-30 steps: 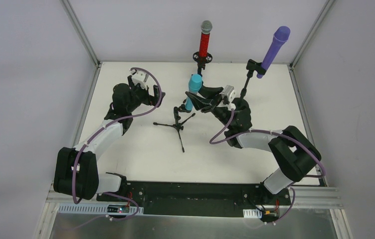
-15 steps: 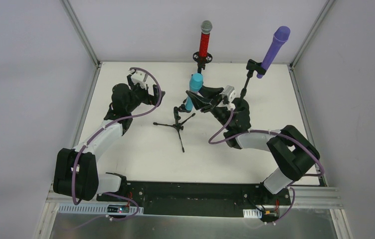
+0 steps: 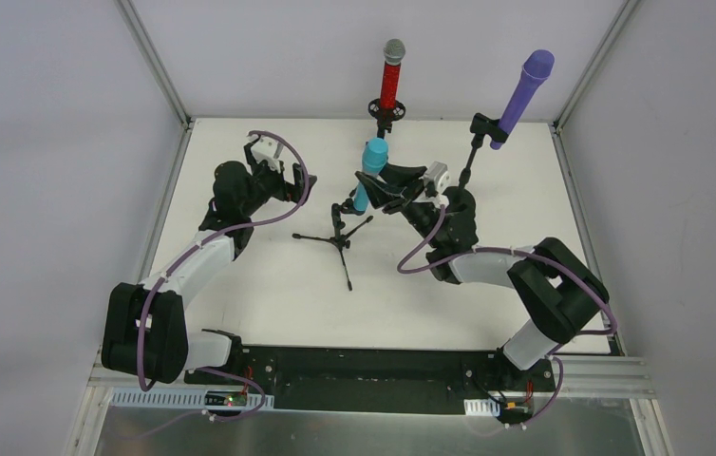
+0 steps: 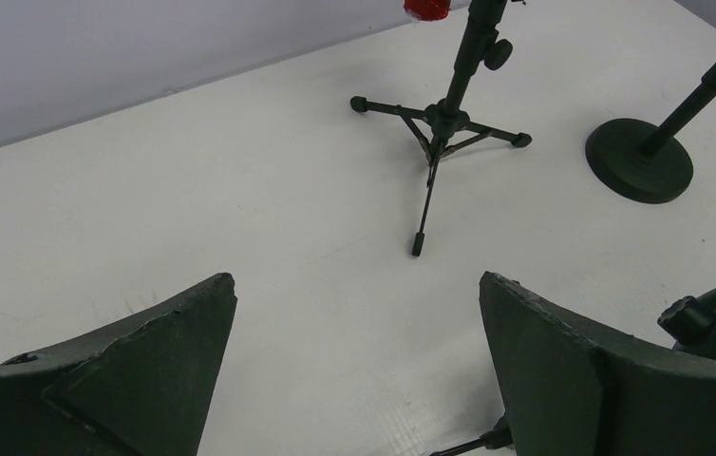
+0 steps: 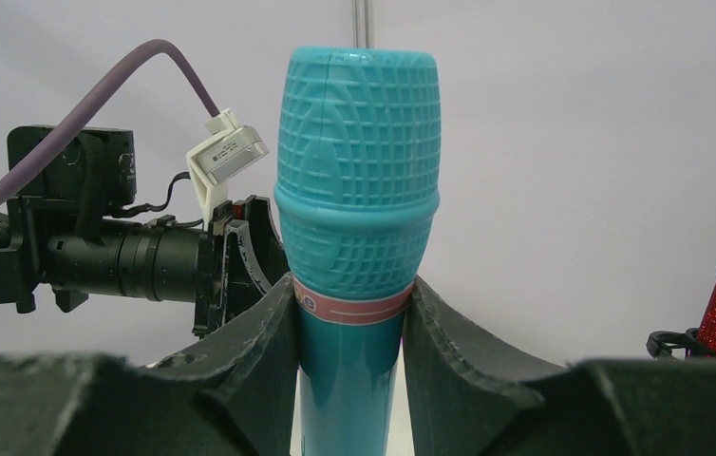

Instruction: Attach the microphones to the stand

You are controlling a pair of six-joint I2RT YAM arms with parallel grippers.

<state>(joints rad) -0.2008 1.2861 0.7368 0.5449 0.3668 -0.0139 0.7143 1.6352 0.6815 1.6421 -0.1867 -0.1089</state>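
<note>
Cyan microphone [image 5: 358, 237] stands near upright, clamped between the right gripper [image 5: 349, 323] fingers, pads pressing on both sides at the pink ring [image 5: 354, 306] just under the head. In the top view its lower end sits at the clip of the near tripod stand [image 3: 339, 233]; can't tell if it's seated. Left gripper [image 4: 356, 285] is spread wide with nothing between its fingers, hovering over the white table [image 3: 269, 285] left of that stand. Red microphone [image 3: 391, 81], silver mesh head, is upright in the far tripod stand [image 4: 440, 119]. Purple microphone [image 3: 523, 95] is tilted in the clip of the round-base stand [image 4: 639, 157] at far right, well apart from both grippers.
</note>
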